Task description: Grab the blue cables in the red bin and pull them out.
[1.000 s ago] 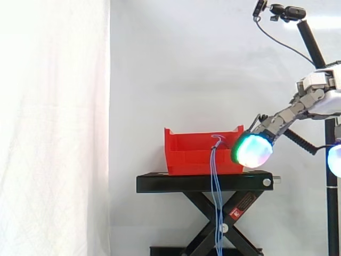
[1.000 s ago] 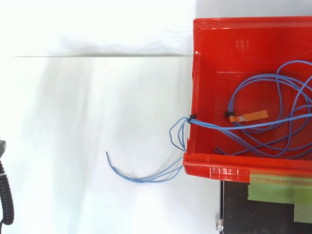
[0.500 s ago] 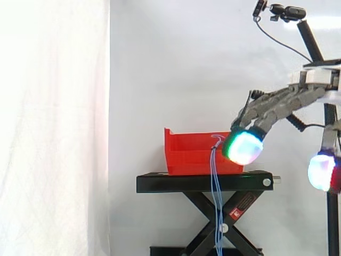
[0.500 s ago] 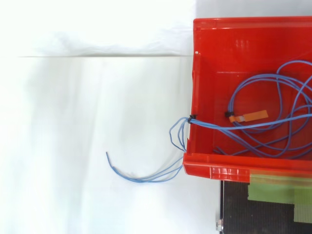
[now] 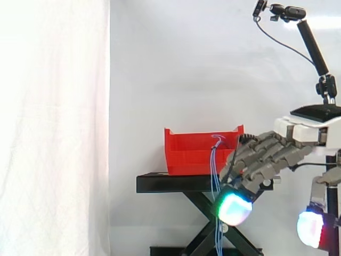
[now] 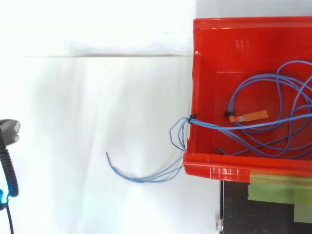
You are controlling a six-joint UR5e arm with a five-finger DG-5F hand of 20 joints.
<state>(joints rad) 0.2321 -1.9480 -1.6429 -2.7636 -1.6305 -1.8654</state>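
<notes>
hand: hand (image 5: 266,157) is low at the right of the side view, palm about level with the bin's rim and fingers sloping down-left. Fingers are straight, spread well away from the thumb, nothing in them.
fingertips: the glowing fingertips (image 5: 234,208) sit below the stand top. They overlap the hanging strands in the side view, but I judge that's line of sight only. From above, nothing is on the strands.
cables: blue cables (image 6: 273,117) lie mostly coiled loose in the bin. One bunch crosses the left wall, hangs down the outside past the stand, and its free ends trail off to the side.
tie: a small black tie (image 6: 192,117) cinches the bunch right at the wall edge.
tag: an orange tag (image 6: 254,115) sits on a strand inside the bin.
bin: red bin (image 5: 192,152) sits on the black stand (image 5: 176,183), open top, looks light.
tape: green tape (image 6: 273,190) on the stand just beside the bin's front wall.
handling: thin, limp and light, probably slick jacket. No stiffness to push against, and single strands will slip a loose pinch.
where to grab: the hanging bunch just below the tie, where the strands run together. Curl fingers and thumb round the lot.
risk: the loops may snag on the wall or the tag, and a hard pull could drag the bin instead of the cables.
progress: grab not made yet, coil all in the bin.
</notes>
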